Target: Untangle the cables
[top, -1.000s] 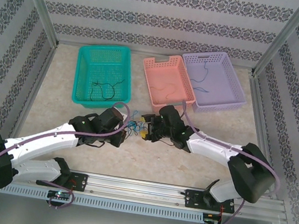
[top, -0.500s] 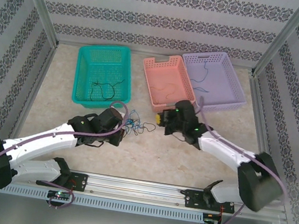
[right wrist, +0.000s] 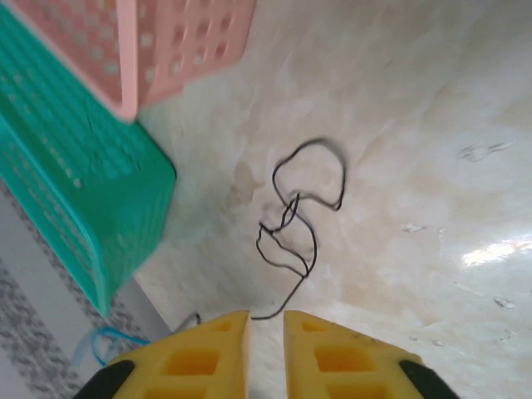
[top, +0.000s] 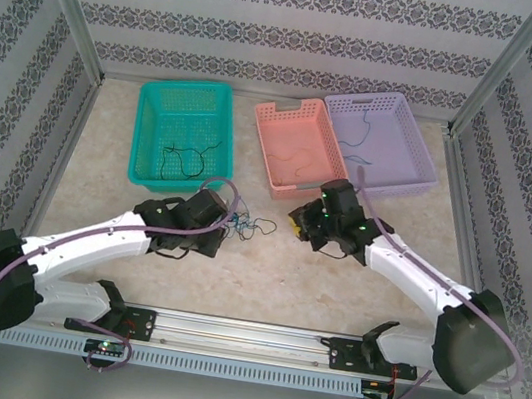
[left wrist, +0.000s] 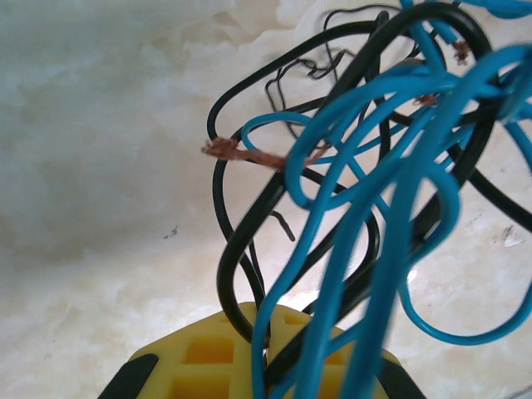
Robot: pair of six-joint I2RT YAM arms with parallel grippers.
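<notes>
Aluminium rail (top: 254, 337), 6 o'clock edge of your table (top: 263, 280): both arm bases are bolted to it.

Left gripper (left wrist: 266, 332): reaches mid-table from 8 o'clock. Its yellow pads are pressed together on the cables (left wrist: 366, 208), a knot of blue and black wires rising from between the pads. In the left wrist view a bare copper end (left wrist: 245, 155) juts from the knot toward 9 o'clock. From above, you find the knot at table centre, right at this gripper's tip.

Black strand (right wrist: 299, 216): lies in loose loops on the pale marbled top, between the knot and the right gripper. Its near end runs up to one fingertip; you cannot tell whether it touches.

Right gripper (right wrist: 266, 328): comes in from 4 o'clock and stands on the 3 o'clock side of the knot, apart from it. Its yellow fingers are parted by a narrow slit, with bare table showing through and nothing between them.

Teal basket (top: 185, 106), 11 o'clock: a black coil (top: 191, 159) lies at its near end.

Pink basket (top: 288, 127), 12 o'clock: a thin reddish-orange wire lies inside.

Purple basket (top: 399, 129), 1 o'clock, just beside the pink one: blue wire pieces lie inside.

Patterned walls (top: 293, 32): close in the far side and both flanks of your table.
</notes>
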